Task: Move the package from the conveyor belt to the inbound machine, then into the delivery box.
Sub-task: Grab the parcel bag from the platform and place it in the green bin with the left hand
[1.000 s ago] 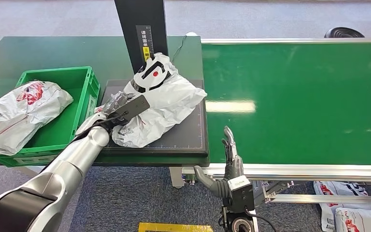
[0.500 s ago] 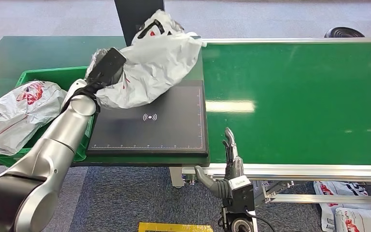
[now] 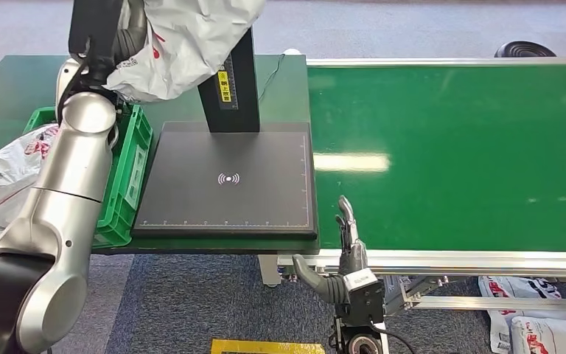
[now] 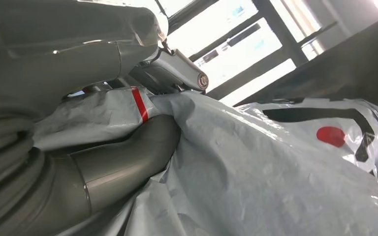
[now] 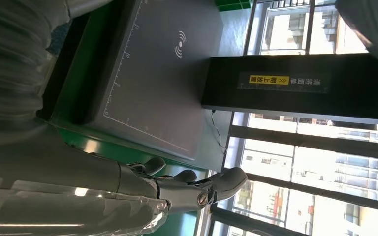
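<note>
Your robot's left hand (image 3: 107, 44) held the crinkled grey plastic package with red and black markings (image 3: 184, 37) high above the far left of the table, its thumb (image 4: 128, 164) and fingers closed into the bag's folds in the left wrist view. The bag hung over the far end of the green plastic delivery crate (image 3: 134, 158) and against the black upright post with a yellow label (image 3: 230, 81). In the crate lay another grey plastic bag with red print (image 3: 7, 173), spilling over its left rim; the silver left arm (image 3: 74, 192) crossed the crate's near wall. The flat black scanner pad with a white wireless mark (image 3: 228, 179) sat bare between the crate and the green conveyor belt (image 3: 449, 155), its right edge just beside the belt's. Your right hand (image 3: 346, 254) stood at the belt's near aluminium rail (image 3: 472, 259), fingers straight and close together, thumb out, gripping nothing. More printed bags (image 3: 538, 324) lay on the grey carpet at lower right.
</note>
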You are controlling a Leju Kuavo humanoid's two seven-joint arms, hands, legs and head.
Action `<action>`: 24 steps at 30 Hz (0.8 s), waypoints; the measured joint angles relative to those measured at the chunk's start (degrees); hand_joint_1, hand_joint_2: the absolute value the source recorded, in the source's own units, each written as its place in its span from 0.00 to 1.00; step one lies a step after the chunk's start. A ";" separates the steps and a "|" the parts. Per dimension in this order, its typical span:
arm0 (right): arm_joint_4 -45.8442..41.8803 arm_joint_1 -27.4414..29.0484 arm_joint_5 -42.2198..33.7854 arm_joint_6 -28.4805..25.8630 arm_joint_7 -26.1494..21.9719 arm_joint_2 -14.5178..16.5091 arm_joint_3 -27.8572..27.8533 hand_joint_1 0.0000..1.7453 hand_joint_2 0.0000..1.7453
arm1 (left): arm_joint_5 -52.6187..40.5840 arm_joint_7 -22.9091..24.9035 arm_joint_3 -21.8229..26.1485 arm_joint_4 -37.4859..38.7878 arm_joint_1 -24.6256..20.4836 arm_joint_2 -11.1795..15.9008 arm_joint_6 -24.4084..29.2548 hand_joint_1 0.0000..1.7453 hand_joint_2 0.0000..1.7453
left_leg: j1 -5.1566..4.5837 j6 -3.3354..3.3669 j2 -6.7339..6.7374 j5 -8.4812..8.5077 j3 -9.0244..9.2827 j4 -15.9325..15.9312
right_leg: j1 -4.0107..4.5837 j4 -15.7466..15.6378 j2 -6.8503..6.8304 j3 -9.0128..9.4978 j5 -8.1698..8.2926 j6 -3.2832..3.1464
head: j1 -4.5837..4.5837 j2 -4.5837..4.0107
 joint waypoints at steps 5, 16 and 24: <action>-0.01 0.22 0.07 0.00 0.06 0.24 0.02 0.00 1.00 | 1.86 -0.05 -0.02 -3.17 0.13 0.09 0.74 1.00 1.00 | 0.00 0.00 -0.03 0.00 0.00 0.00 | 0.00 0.00 0.00 0.01 0.00 0.00 | -0.01 0.00; -0.01 0.22 0.07 0.00 0.06 0.45 0.02 0.00 1.00 | 2.11 -0.10 -0.03 -4.93 0.41 0.25 0.91 1.00 1.00 | 0.00 0.00 -0.02 0.00 -0.01 0.00 | 0.00 0.00 0.00 0.00 0.00 0.00 | -0.01 0.00; -0.53 0.76 0.17 -0.26 0.13 0.44 -0.05 0.00 1.00 | 2.64 -1.92 -0.65 -5.34 3.77 2.52 2.11 1.00 1.00 | 0.00 0.00 -0.01 0.00 0.00 -0.01 | 0.00 0.00 0.01 0.00 0.00 0.00 | -0.01 0.00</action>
